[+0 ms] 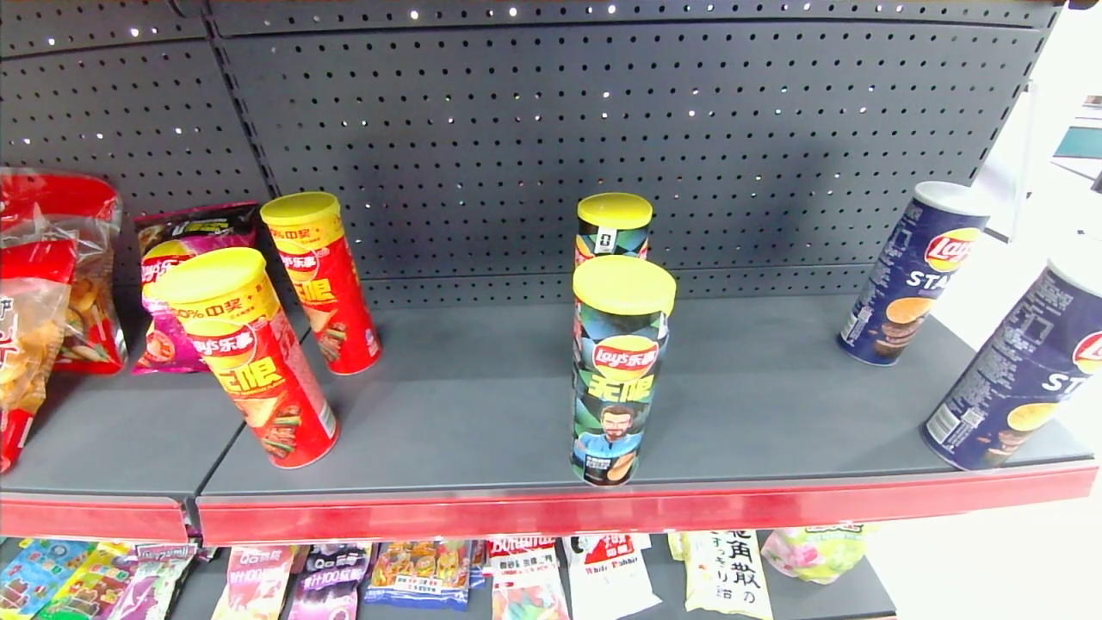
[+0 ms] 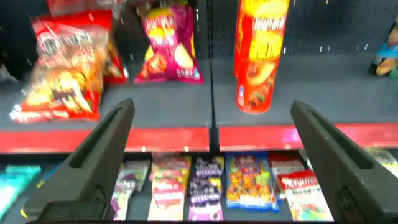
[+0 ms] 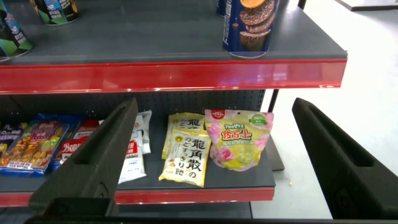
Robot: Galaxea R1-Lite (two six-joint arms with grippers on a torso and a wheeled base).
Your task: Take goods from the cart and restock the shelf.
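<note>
Goods of several sorts stand on the shelf in front of us, and neither hand carries any. Two red cans stand one behind the other toward the left. Two green-and-black cans line up the same way near the middle. Two blue cans hold the right end, the nearer one close to the red front lip. Each sort keeps its own file from front to back, so we judge that new stock belongs in the bare stretches between those files (the widest lies between the green-and-black and the blue cans). Snack bags lean by the back panel at the far left, and flat packets lie on the lower shelf.

The left gripper hangs in front of the shelf edge, facing the red cans, with its jaws wide apart and nothing between them. The right gripper sits lower, before the right end and below the blue cans, with its jaws likewise spread and empty. Both are ready to take something, so we reckon the step in hand is a fetch from the cart. Much of the shelf is left to fill.
</note>
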